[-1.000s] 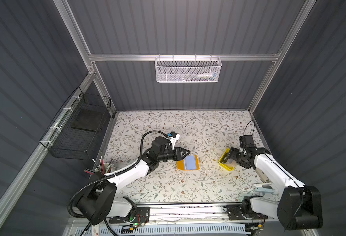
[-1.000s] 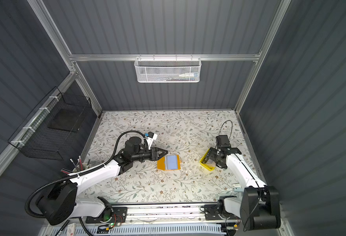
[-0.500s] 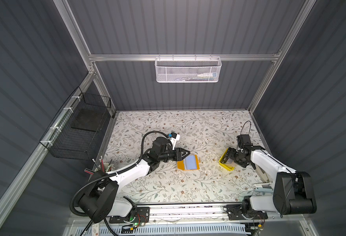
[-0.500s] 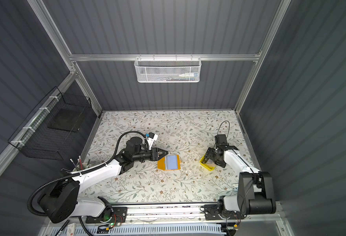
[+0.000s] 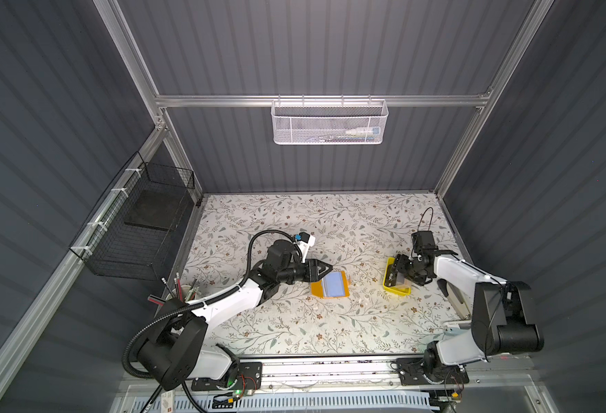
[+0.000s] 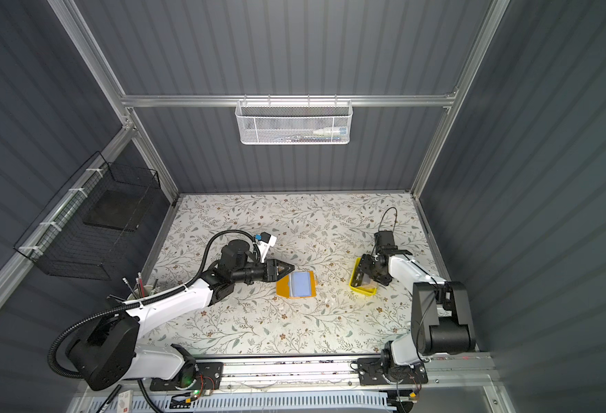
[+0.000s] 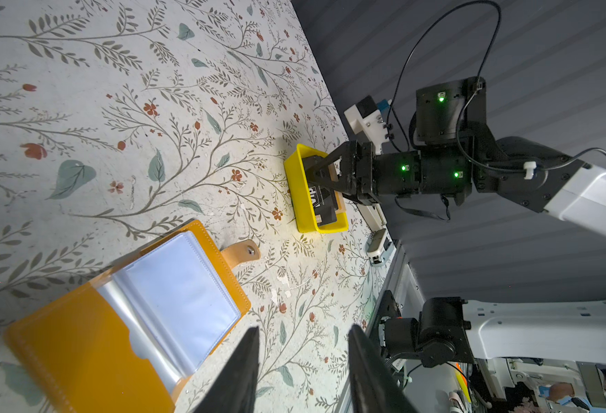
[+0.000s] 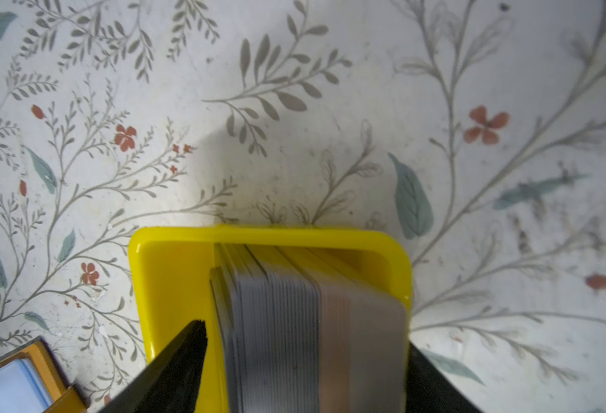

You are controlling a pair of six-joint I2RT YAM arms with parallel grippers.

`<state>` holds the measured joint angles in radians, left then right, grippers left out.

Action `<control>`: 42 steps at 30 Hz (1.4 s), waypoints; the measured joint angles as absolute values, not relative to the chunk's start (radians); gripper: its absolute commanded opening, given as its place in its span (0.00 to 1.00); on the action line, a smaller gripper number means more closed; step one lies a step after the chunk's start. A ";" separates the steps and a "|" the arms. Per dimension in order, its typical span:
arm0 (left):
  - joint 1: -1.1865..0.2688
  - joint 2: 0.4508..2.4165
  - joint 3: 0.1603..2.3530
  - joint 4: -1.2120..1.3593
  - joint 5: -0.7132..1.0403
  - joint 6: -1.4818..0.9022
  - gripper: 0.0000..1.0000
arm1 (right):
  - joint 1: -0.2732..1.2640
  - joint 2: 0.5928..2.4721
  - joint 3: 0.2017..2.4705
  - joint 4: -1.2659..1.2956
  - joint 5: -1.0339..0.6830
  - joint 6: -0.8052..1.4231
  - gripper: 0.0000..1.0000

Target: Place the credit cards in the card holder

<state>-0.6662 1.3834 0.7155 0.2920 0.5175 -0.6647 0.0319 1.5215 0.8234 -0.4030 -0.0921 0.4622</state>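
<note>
Over the last second your right arm has folded in at the elbow and carried the right tool (image 7: 324, 177) a little further over the yellow tray (image 8: 258, 232), which sits on the right of the tabletop (image 5: 294, 321). Your left arm and the card holder (image 5: 331, 284) have not moved. Reckon this as the start of a pick, with no card lifted out yet. The credit cards (image 8: 294, 321) all stand on edge as one stack in the tray. The right tool's jaws stand apart either side of that stack, one finger clearly off it. The left tool (image 5: 326, 269) hovers just left of the card holder, its jaws also apart and nothing between them. The holder lies open mid-tabletop with a bluish sleeve page up and apparently empty, well left of the tray. The right wrist view is blurred and cuts off the lower stack, so you cannot tell whether the other finger touches the cards or the tray wall, nor which card would be taken. The top views are too small to settle it.
</note>
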 measured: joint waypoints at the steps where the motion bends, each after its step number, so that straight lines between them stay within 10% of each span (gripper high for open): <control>1: -0.666 1.383 0.715 0.290 0.517 -0.665 0.42 | 0.033 1.538 0.840 -0.399 -0.097 0.456 0.76; 22: -0.666 1.347 0.715 0.210 0.470 -0.660 0.41 | 0.194 1.803 1.170 -0.371 -0.109 0.367 0.83; 42: -0.667 1.360 0.715 0.206 0.472 -0.654 0.41 | 0.245 1.277 0.823 -0.503 -0.120 0.377 0.67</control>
<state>-0.6670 1.3598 0.7155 0.2062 0.4721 -0.6540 0.2455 1.2770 0.8230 -0.5034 -0.1196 0.3771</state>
